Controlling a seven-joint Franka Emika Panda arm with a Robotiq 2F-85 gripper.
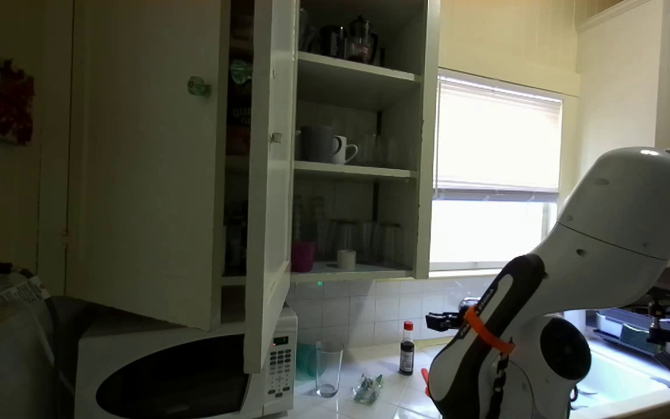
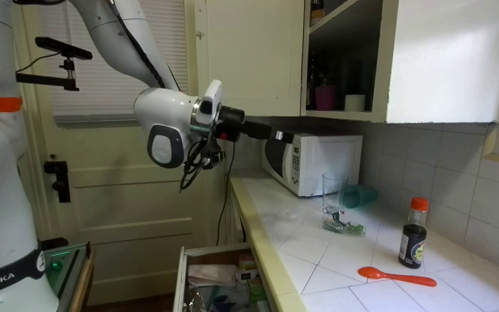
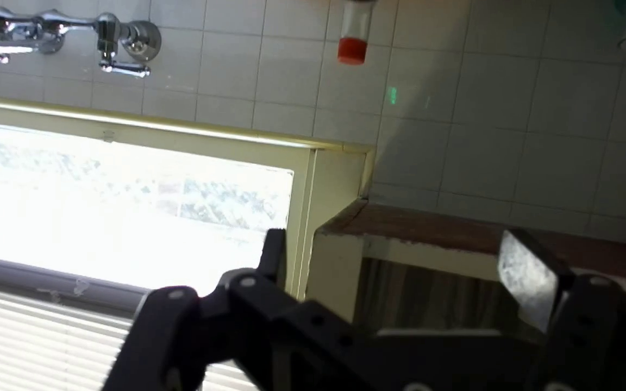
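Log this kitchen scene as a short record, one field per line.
gripper: open, holding nothing
counter: microwave, clear glass upright, teal cup on its side, crumpled packet, red-capped bottle standing, orange spoon
cupboard: open; pink cup, white container on bottom shelf
drawer: pulled open
window: blind partly lowered

In an exterior view gripper (image 2: 285, 137) looks mostly matt, arm (image 2: 167, 106) glossy, lower-right spoon (image 2: 399, 276) plastic, tumbler (image 2: 334, 193) clear glass, countertop (image 2: 340, 255) glossy tile; wrist-view upper-left faucet (image 3: 51, 28) polished metal.
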